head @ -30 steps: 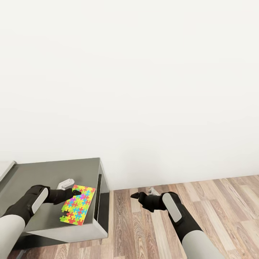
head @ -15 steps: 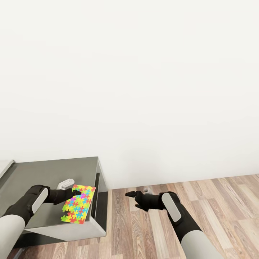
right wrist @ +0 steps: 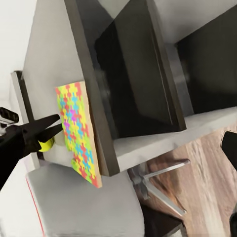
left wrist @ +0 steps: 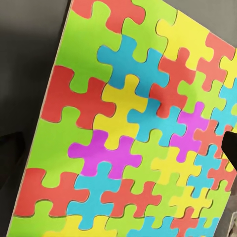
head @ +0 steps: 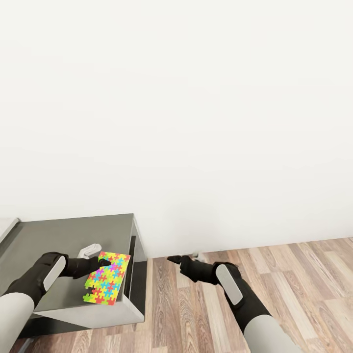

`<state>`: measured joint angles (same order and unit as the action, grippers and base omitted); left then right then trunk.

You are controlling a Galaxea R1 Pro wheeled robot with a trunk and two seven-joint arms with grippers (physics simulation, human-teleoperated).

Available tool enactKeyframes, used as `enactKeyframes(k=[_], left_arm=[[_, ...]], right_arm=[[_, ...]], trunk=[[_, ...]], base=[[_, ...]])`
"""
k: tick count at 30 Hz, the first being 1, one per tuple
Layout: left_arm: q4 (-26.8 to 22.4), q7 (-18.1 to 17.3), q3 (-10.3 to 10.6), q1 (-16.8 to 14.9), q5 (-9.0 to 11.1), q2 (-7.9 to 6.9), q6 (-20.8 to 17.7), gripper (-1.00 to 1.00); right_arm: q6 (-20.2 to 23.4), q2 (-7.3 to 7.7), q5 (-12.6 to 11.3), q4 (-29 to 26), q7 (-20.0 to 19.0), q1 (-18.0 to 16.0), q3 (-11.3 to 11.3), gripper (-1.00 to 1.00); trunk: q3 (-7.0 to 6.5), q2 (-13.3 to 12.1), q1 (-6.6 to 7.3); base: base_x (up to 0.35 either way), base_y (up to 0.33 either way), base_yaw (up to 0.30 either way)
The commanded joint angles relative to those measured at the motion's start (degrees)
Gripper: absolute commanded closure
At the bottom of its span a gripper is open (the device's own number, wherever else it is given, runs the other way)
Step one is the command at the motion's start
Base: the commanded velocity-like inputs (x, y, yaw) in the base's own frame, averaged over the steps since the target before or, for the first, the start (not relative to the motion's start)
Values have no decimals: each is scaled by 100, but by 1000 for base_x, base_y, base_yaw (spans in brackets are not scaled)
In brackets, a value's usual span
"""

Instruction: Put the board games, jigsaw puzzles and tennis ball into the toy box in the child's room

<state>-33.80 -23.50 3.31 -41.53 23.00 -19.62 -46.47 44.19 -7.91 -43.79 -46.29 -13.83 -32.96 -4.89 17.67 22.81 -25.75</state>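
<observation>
Jigsaw puzzle at the corner of a grey desk, left tool at its far left part, right tool out over the floor.

A white wall (head: 196, 108) takes up most of the head view, above a wood-plank floor (head: 304, 284). The grey desk (head: 63, 235) stands at the left against the wall, with a dark open compartment under its top. The multicoloured jigsaw puzzle (head: 107, 277) lies flat on the desk top, by the corner near the robot, one long side running along the desk's edge. The left tool (head: 100, 263) reaches over the desk, its dark fingertips at the puzzle's edge; whether they clamp it I cannot tell. The right tool (head: 177, 259) hangs above the floor, well apart from the desk, its spread unclear. A yellow tennis ball (right wrist: 46, 144) peeks out behind the left tool's finger in the right wrist view.
</observation>
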Motion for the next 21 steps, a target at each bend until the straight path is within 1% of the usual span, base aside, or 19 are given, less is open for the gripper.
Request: enactKeyframes(k=[1, 3, 5, 7, 8, 13, 21], left_arm=[[-4, -14, 24, -4, 2, -7, -15, -100], [-4, -14, 23, -4, 2, -7, -18, -100], [-4, -14, 22, -4, 2, -7, -17, -100], [-4, -17, 21, -4, 2, -7, -19, -100], [-4, -19, 21, -4, 4, -7, -19, -100], [-4, -17, 20, -4, 6, -7, -20, -100], [-4, -26, 20, -4, 11, -7, -20, -100]], right_arm=[[8, -4, 24, 10, -22, -5, -62, -100], [-31, -34, 29, 72, -23, -14, -337, -100], [-46, -81, 37, 121, -21, -22, -457, -100], [-59, -195, 48, 203, -22, -38, -598, -100], [-66, -209, 50, 227, -19, -45, -632, -100], [-130, -209, 57, 382, -15, -133, -689, -100], [-188, -209, 41, 455, -22, -166, -721, -100]], trunk=[[10, 11, -3], [10, 11, -3], [10, 11, -3], [10, 11, -3], [10, 11, -3], [10, 11, -3], [10, 11, -3]], base=[[0, 0, 0], [0, 0, 0], [0, 0, 0], [0, 0, 0], [0, 0, 0], [0, 0, 0], [0, 0, 0]])
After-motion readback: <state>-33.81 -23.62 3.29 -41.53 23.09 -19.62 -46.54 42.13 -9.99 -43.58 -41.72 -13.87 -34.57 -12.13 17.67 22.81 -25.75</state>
